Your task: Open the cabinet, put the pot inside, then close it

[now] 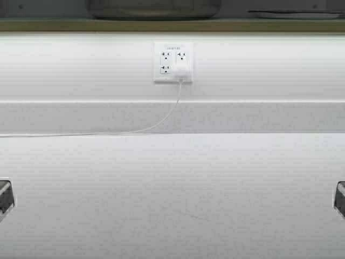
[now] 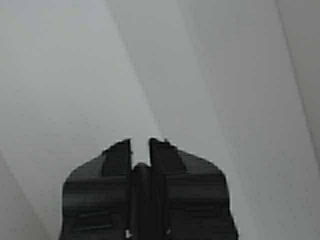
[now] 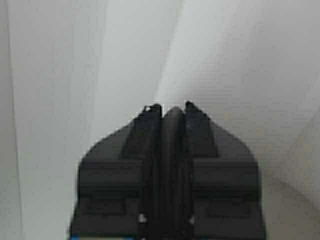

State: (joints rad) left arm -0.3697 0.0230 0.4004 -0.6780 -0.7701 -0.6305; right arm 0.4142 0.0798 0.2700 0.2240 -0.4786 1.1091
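The high view looks at a white counter (image 1: 172, 199) running the full width, backed by a low grey upstand and a white wall (image 1: 81, 65). A white outlet plate (image 1: 173, 62) sits on the wall at centre, with a white plug (image 1: 181, 72) in its lower right socket; its cord (image 1: 135, 131) drops down and trails along the back of the counter toward the left edge. At the very top, the tan-olive lower edge of the cabinet (image 1: 172, 25) spans the view, and above it a dark, wide rounded shape, the pot (image 1: 153, 8), shows with only its lower part in view; a flatter dark item (image 1: 294, 13) lies to its right on the same level. The left end effector (image 2: 140, 150) is parked low at the left edge, its fingers nearly together with a narrow slit between them, holding nothing. The right end effector (image 3: 172, 112) is parked low at the right edge, fingers partly open and empty. Both wrist views face only plain white surfaces.
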